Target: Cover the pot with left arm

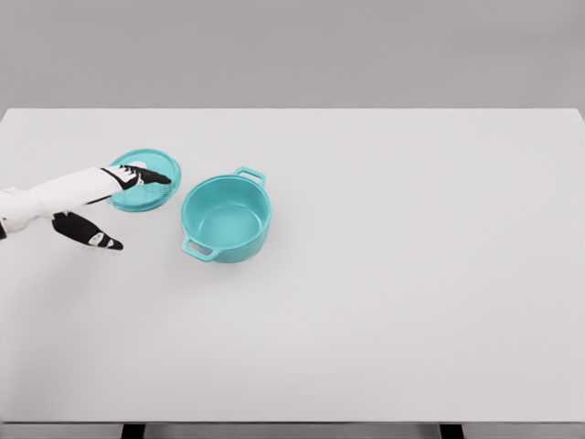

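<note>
A teal pot [226,218] with two side handles stands uncovered on the white table [393,274], left of the middle. Its teal lid [153,190] lies flat on the table just to the pot's upper left. My left hand [128,197] comes in from the left edge; its upper fingers [146,174] stretch over the lid's top while the thumb [91,236] points out below and apart from the lid. The hand is spread and holds nothing. Part of the lid is hidden under the fingers.
</note>
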Controlling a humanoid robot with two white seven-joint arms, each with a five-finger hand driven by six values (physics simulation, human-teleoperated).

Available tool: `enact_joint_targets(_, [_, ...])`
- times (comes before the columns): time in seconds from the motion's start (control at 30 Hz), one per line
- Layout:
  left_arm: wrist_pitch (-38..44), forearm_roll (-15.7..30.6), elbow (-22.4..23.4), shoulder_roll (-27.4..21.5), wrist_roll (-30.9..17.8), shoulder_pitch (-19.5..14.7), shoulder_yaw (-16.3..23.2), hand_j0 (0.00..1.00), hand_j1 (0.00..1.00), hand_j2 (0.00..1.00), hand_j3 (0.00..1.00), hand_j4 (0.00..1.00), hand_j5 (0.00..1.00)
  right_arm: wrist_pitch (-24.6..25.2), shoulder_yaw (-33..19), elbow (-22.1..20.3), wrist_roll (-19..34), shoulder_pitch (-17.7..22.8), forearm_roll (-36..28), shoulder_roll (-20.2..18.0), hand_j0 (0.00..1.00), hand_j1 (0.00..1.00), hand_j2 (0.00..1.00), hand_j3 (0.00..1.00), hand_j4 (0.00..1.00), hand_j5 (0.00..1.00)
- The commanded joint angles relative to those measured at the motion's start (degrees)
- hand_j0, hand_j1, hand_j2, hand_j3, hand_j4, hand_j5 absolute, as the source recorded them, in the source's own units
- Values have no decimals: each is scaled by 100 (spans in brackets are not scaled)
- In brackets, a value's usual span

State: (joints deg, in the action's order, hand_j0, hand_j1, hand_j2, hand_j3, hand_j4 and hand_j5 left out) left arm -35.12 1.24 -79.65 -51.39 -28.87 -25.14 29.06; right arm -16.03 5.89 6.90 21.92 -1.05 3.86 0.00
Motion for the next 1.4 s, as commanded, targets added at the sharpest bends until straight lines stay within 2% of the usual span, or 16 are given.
enact_joint_targets(0.0, [12, 587, 29, -2, -5, 0, 12, 100, 100, 100, 100, 100, 100, -6, -9, -31, 32, 0, 1, 0, 100, 100, 100, 100, 100, 100])
enact_joint_targets(0.07, [12, 825, 178, 15, -5, -26, 21, 100, 100, 100, 100, 100, 100, -6, -9, 39, 5, 44, -8, 0, 100, 100, 100, 100, 100, 100])
enact_joint_targets(0.17, [12, 877, 767, 270, -5, -387, 82, 100, 100, 100, 100, 100, 100, -6, -9, 30, 5, 53, -8, 0, 100, 100, 100, 100, 100, 100])
enact_joint_targets(0.27, [12, 1071, 846, 323, -5, -448, 540, 100, 100, 100, 100, 100, 100, -6, -9, 39, 5, 53, -8, 0, 100, 100, 100, 100, 100, 100])
enact_joint_targets(0.5, [12, 1168, 908, 349, 188, -554, 487, 100, 100, 100, 100, 100, 100, -6, -9, 39, 5, 53, -8, 0, 100, 100, 100, 100, 100, 100])
enact_joint_targets(0.57, [12, 1255, 1101, 358, 171, -923, 557, 100, 100, 100, 100, 100, 100, -6, -9, 30, 5, 53, -8, 0, 100, 100, 100, 100, 100, 100])
enact_joint_targets(0.6, [12, 1404, 1302, 498, 153, -958, 575, 100, 100, 100, 100, 100, 100, -6, -9, 39, 5, 53, -8, 0, 100, 100, 100, 100, 100, 100])
enact_joint_targets(0.63, [12, 1537, 1724, 666, 144, -1011, 619, 100, 100, 100, 100, 100, 100, -6, -9, 39, 5, 53, -8, 0, 100, 100, 100, 100, 100, 100])
enact_joint_targets(0.77, [12, 1440, 2059, 710, 153, -1353, 1190, 100, 100, 100, 100, 100, 100, -6, -9, 39, 5, 53, -8, 0, 100, 100, 100, 100, 100, 100])
enact_joint_targets(0.83, [12, 1080, 2349, 727, 153, -1512, 1401, 100, 100, 100, 100, 100, 100, -6, -9, 39, 5, 53, -8, 0, 100, 100, 100, 100, 100, 100])
enact_joint_targets(0.9, [12, 992, 2595, 806, 144, -1538, 1410, 100, 100, 100, 100, 100, 100, -6, -9, 39, 5, 53, -8, 0, 100, 100, 100, 100, 100, 100])
enact_joint_targets(1.0, [12, 746, 3245, 1167, 144, -1819, 1419, 97, 97, 97, 97, 97, 97, -6, -9, 39, 5, 53, -8, 0, 100, 100, 100, 100, 100, 100])
enact_joint_targets(1.07, [23, 754, 3298, 1184, 144, -1872, 1410, 87, 87, 87, 87, 87, 87, -6, -9, 39, 5, 53, -8, 0, 100, 100, 100, 100, 100, 100])
enact_joint_targets(1.1, [119, 754, 3368, 1272, 144, -1881, 1410, 86, 86, 86, 86, 86, 86, -6, -9, 39, 5, 53, -8, 0, 100, 100, 100, 100, 100, 100])
enact_joint_targets(1.23, [304, 825, 4089, 1667, 92, -2197, 1392, 84, 84, 84, 84, 84, 84, -6, -9, 39, 5, 53, -8, 0, 100, 100, 100, 100, 100, 100])
enact_joint_targets(1.37, [321, 825, 4414, 1791, 83, -2276, 1401, 84, 84, 84, 84, 84, 84, -6, -9, 39, 5, 53, -8, 0, 100, 100, 100, 100, 100, 100])
